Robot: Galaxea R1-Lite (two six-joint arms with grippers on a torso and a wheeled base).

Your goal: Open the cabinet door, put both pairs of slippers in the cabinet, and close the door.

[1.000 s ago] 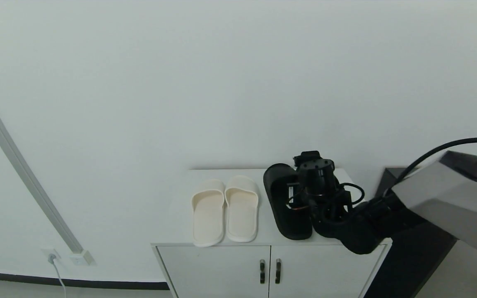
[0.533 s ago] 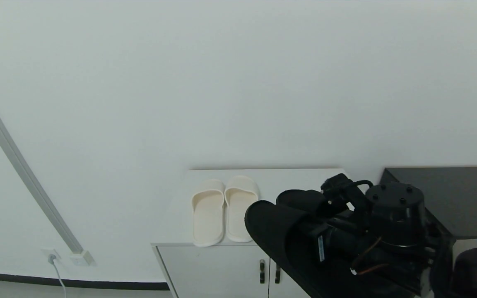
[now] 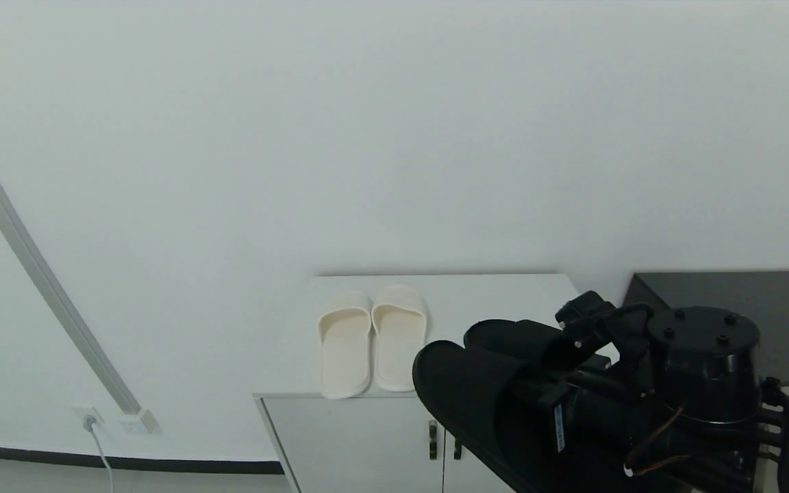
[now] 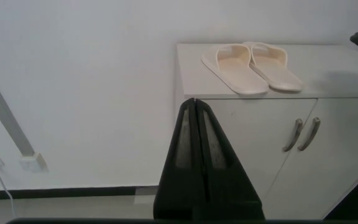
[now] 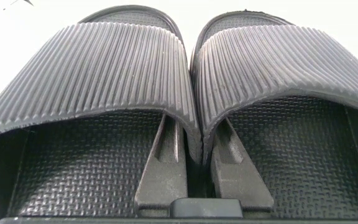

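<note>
Black slippers hang as a pair off the right hand, lifted clear of the cabinet, which stands just ahead of and below that hand. One finger goes under each ribbed strap, and the two fingers pinch the inner strap edges together between them. The white slippers lie side by side on the cabinet top, beyond the right hand and off to its left. Both doors are shut, and their two dark handles sit close beneath the held pair. The left hand is empty, its fingers pressed flat together, with the handles ahead of it and to its right. I judge that the door has to be opened before the pair can go in. The left hand looks best placed for that, spreading its fingers around one handle and pulling straight out. Meanwhile the right hand should hold the pair back from the door's swing. The pinch grips only thin strap edges, so tilting could let a slipper slide off. No writing on slippers or cabinet can be read.
</note>
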